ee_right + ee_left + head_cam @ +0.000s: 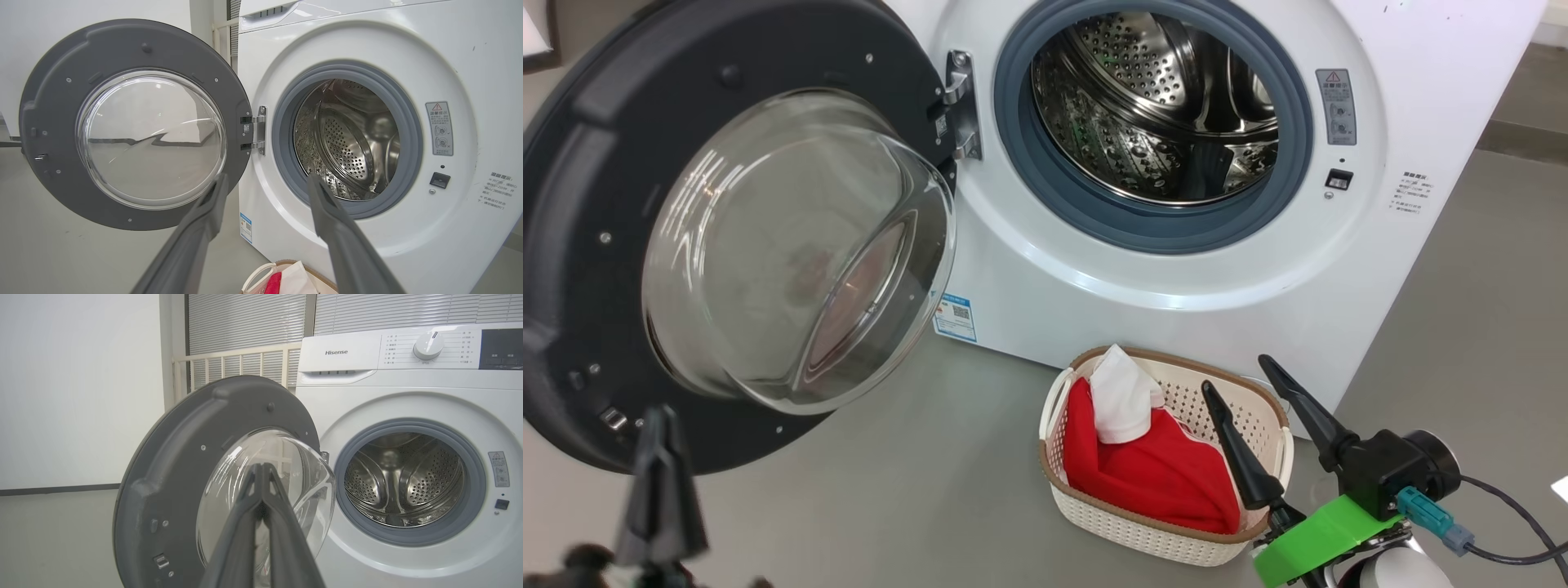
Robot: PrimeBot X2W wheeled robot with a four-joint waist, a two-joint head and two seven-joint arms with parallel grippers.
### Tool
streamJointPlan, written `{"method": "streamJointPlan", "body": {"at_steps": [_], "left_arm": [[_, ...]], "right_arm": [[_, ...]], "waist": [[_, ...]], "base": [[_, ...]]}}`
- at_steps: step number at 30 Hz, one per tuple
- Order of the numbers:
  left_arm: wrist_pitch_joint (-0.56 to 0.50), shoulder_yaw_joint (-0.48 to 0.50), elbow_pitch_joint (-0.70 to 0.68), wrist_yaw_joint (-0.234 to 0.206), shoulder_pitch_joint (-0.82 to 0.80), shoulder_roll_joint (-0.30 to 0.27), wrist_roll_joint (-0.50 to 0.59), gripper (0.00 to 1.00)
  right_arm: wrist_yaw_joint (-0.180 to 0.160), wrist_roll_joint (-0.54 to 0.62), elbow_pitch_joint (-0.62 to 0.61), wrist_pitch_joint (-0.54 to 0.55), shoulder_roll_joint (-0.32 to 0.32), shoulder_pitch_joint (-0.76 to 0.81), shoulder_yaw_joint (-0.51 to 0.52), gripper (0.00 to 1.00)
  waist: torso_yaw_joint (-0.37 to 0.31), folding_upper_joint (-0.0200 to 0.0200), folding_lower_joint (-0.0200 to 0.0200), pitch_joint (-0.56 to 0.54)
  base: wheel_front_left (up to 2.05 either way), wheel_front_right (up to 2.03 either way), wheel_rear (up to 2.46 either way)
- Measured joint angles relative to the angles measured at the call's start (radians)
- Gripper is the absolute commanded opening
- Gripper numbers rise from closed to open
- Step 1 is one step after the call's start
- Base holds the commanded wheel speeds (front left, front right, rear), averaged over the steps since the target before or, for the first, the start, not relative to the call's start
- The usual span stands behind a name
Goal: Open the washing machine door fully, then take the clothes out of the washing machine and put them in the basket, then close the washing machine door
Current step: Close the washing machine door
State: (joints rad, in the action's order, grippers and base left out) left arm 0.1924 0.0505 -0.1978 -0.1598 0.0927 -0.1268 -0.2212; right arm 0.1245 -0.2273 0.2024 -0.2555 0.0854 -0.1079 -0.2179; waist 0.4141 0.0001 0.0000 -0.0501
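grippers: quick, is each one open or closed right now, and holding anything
Left gripper: fingers closed together, nothing between them.
Right gripper: fingers spread open, holding nothing.

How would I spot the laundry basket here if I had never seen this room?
Start at the big white washing machine with its round door swung open to the left. On the grey floor just in front of it, below the drum opening, sits a small cream basket. What sets it apart: holed sides, a brown rim, and red and white clothes piled inside.
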Motion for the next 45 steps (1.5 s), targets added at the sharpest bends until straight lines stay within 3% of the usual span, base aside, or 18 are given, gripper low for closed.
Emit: {"method": "streamJointPlan", "body": {"at_steps": [6, 11, 14, 19, 22, 33, 41, 45], "left_arm": [[0.010, 0.045, -0.020, -0.017, -0.110, -0.023, -0.002, 0.00], [0.016, 0.131, 0.020, -0.017, -0.279, -0.056, -0.081, 0.00], [0.023, 0.210, 0.168, -0.014, -0.431, -0.111, -0.158, 0.00], [0.014, 0.260, 0.404, 0.020, -0.634, -0.133, -0.271, 0.00], [-0.004, 0.281, 0.528, 0.019, -0.709, -0.155, -0.296, 0.00], [-0.234, 0.345, 0.908, -0.011, -0.913, -0.204, -0.433, 0.00], [-0.393, 0.351, 1.038, -0.005, -0.923, -0.243, -0.484, 0.00], [-0.449, 0.358, 1.066, 0.030, -0.923, -0.251, -0.510, 0.00]], "right_arm": [[0.000, 0.001, 0.000, 0.000, 0.000, 0.000, 0.005, 1.00], [0.000, 0.001, 0.000, 0.000, 0.004, -0.001, 0.004, 1.00], [0.000, 0.002, 0.000, 0.000, 0.012, -0.006, 0.010, 1.00], [0.000, 0.009, 0.001, 0.000, 0.020, -0.009, 0.016, 1.00], [0.000, 0.009, 0.001, 0.000, 0.020, -0.009, 0.015, 1.00], [0.000, 0.011, 0.006, 0.000, 0.041, -0.009, 0.008, 1.00], [0.000, 0.011, 0.006, 0.000, 0.041, -0.008, 0.005, 1.00], [0.000, 0.011, 0.007, 0.000, 0.040, -0.008, 0.003, 1.00]], "waist": [[-0.005, 0.0000, 0.0000, 0.006], [-0.020, 0.0000, 0.0000, 0.015], [-0.034, 0.0000, 0.0000, 0.022], [-0.040, 0.0000, 0.0000, 0.025], [-0.042, 0.0000, 0.0000, 0.025], [-0.063, 0.0000, 0.0000, 0.021], [-0.089, 0.0000, 0.0000, 0.017], [-0.098, 0.0000, 0.0000, 0.017]], "base": [[0.00, 0.00, 0.00], [0.00, 0.00, 0.00], [0.00, 0.00, 0.00], [0.00, 0.00, 0.00], [0.00, 0.00, 0.00], [0.00, 0.00, 0.00], [0.00, 0.00, 0.00], [0.00, 0.00, 0.00]]}}
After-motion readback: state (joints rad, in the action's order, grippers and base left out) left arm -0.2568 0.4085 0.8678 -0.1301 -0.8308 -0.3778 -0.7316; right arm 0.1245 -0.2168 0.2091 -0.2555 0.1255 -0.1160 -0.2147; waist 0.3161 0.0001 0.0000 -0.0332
